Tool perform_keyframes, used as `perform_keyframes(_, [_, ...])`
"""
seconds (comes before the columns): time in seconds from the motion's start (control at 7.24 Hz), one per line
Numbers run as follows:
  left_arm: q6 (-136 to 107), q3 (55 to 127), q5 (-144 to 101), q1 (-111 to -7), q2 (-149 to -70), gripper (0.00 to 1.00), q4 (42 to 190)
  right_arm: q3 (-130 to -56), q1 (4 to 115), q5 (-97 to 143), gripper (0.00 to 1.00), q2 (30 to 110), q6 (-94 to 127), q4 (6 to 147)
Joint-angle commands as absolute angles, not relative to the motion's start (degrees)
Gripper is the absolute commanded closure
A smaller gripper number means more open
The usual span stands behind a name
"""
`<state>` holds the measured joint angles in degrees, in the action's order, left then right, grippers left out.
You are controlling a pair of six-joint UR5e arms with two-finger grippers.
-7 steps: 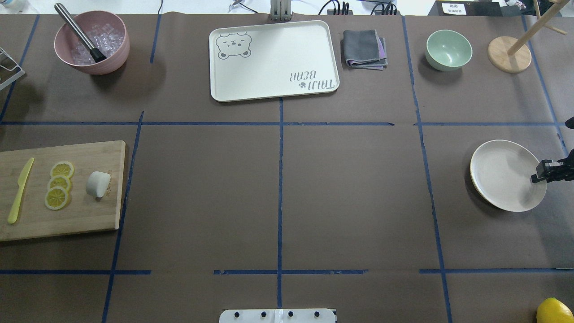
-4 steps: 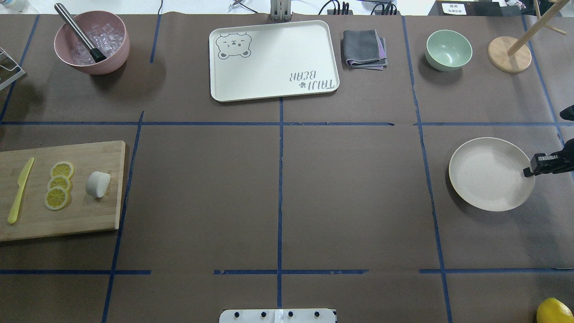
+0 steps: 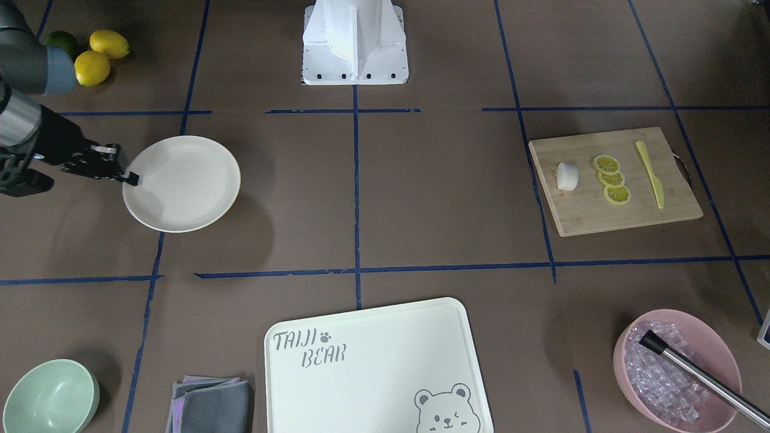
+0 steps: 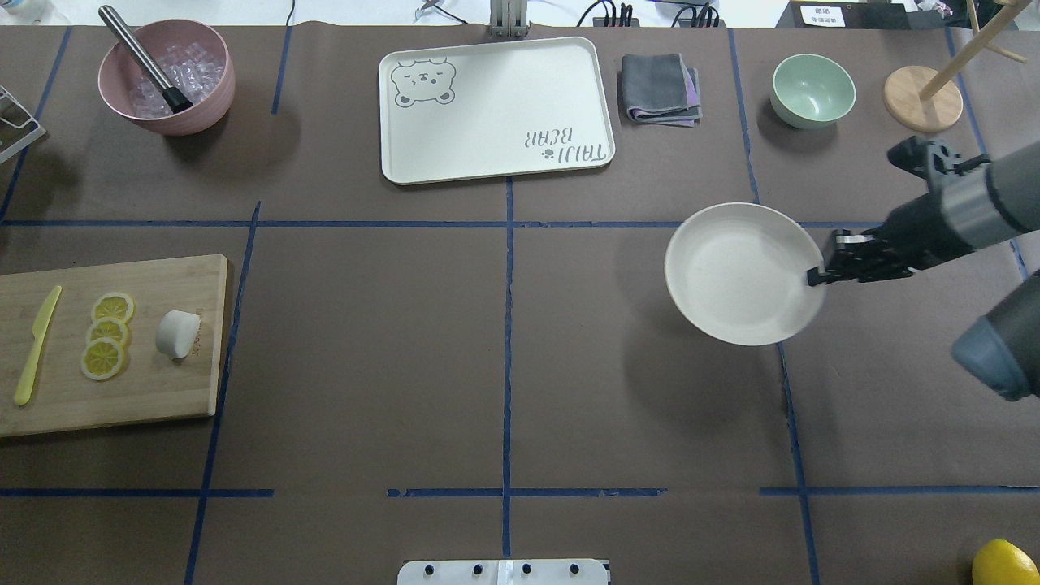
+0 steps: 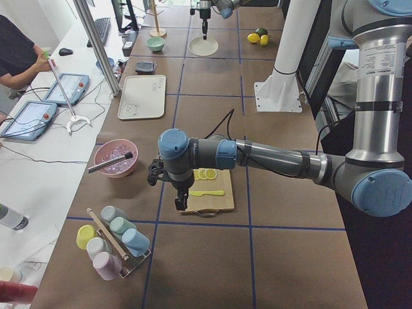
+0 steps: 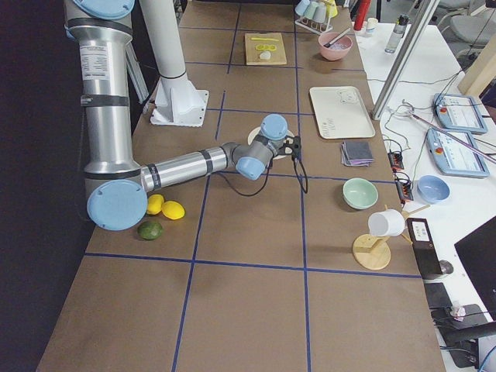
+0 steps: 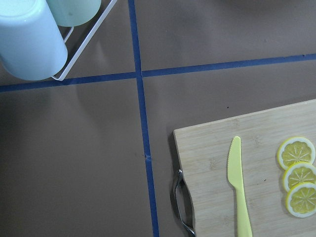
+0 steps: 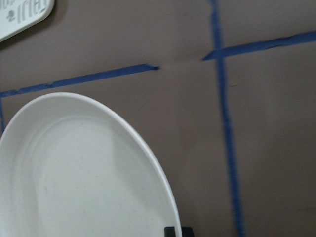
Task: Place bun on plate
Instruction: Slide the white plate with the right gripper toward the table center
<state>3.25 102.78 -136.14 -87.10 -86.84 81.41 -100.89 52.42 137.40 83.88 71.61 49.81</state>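
The bun [image 4: 177,333] [image 3: 567,176], a small white lump, lies on the wooden cutting board [image 4: 154,390] at the table's left, beside the lemon slices [image 4: 106,335]. My right gripper [image 4: 816,275] [image 3: 131,177] is shut on the rim of the cream plate [image 4: 743,272] [image 3: 180,183] and holds it above the table, right of centre, its shadow cast below. The right wrist view shows the plate [image 8: 74,173] close up. My left gripper [image 5: 181,201] hangs over the board's outer end. I cannot tell whether it is open or shut.
A bear tray [image 4: 496,110], grey cloth [image 4: 660,88], mint bowl [image 4: 812,89] and wooden stand [image 4: 922,97] line the far edge, with a pink bowl of ice [image 4: 166,77] far left. A yellow knife [image 4: 36,345] lies on the board. A cup rack [image 7: 29,39] stands near the board.
My right gripper has carried the plate from the table's right edge leftward and slightly farther away. The bun and board have not moved.
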Motion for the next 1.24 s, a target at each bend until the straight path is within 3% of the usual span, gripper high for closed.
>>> perform_keyframes(0.0, [3.3,103.2,-136.1,-87.0,-86.7,0.0,81.5,-99.9,38.9,125.0,1.0,73.4,85.3,51.4])
perform_keyframes(0.28, [3.3,103.2,-136.1,-87.0,-86.7,0.0,81.5,-94.7,33.5,118.6,1.0,62.5,89.0,59.6])
perform_keyframes(0.69, [3.3,103.1,-136.1,-86.7,-86.6,0.0,81.5,-90.2,29.0,112.9,1.0,58.3,93.2,60.0])
perform_keyframes(0.83, [3.3,103.1,-136.1,-86.5,-86.6,0.0,81.6,-89.4,28.9,112.8,0.93,58.0,93.3,60.0])
perform_keyframes(0.97, [3.3,103.2,-136.2,-86.3,-86.6,0.0,81.6,-89.2,28.9,112.8,0.39,58.1,93.3,60.0])
perform_keyframes(1.11, [3.3,103.2,-138.1,-85.3,-86.6,0.0,81.6,-89.7,29.0,111.7,0.01,58.0,93.3,60.0])
